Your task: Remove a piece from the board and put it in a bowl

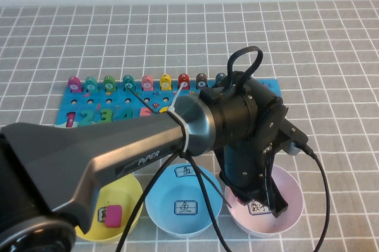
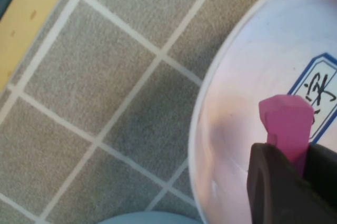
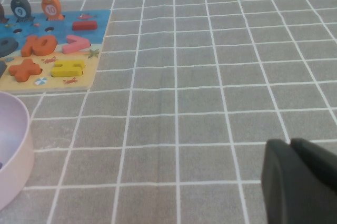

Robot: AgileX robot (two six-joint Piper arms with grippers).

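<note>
Grey checked cloth covers your worktop (image 1: 331,57) from edge to edge, and across it sweeps the left arm, "PiPER" readable in white on its casing. Behind it lies the board (image 1: 65,113), blue with its row of coloured pegs and painted numbers; from the right wrist view you can read 9 and 10 on the end pegs. Nearer you sit three bowls in a row: the yellow bowl (image 1: 130,199) with a squarish magenta block (image 1: 113,216) already in it, the light blue bowl (image 1: 177,204) with two labels bearing Chinese characters, and the pale pink bowl (image 1: 284,216), likewise labelled. Your left end effector (image 2: 292,166) hangs right over the pink bowl's inside, pinching the piece (image 2: 287,124), that narrow magenta bar, its free end pointing down at the label. Held there, I'd say, so a release drops it cleanly inside the rim; the drop itself is not yet made. Your right end effector (image 3: 300,182) is held well above bare cloth, well apart from the board; I cannot tell how it stands.
</note>
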